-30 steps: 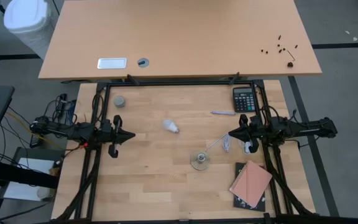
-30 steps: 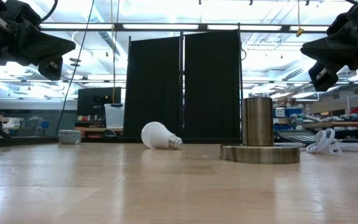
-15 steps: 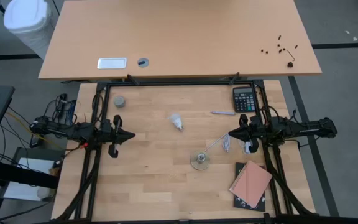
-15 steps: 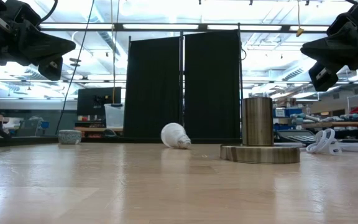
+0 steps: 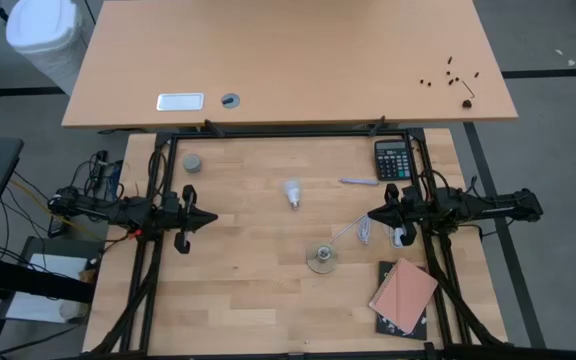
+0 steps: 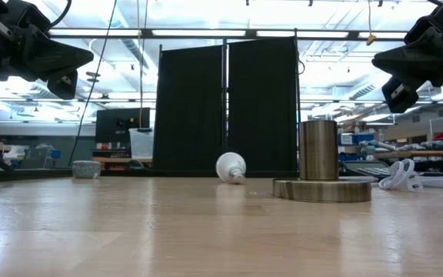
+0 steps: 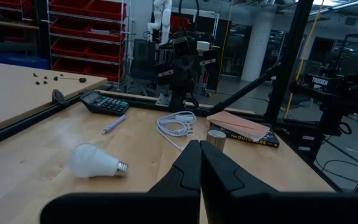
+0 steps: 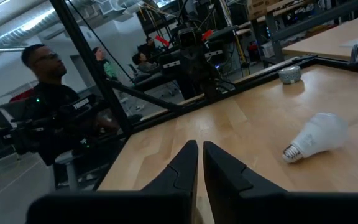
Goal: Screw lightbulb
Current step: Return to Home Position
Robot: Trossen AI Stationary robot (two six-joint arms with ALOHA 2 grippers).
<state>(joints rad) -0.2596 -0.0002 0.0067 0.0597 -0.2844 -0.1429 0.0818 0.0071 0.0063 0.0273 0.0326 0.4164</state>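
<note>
Left tool (image 5: 212, 218), right tool (image 5: 371, 217) wait; white pear-shaped lightbulb (image 5: 291, 191) lies sideways between.

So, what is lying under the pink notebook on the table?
A dark book lies under the pink notebook. Only its edges show; its cover is mostly hidden.

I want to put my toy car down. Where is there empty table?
The biggest bare wood lies below the left end effector in the high view, left of the lamp base. The lightbulb lies mid-table. The right side is crowded: calculator, pen, cord, notebook.
</note>
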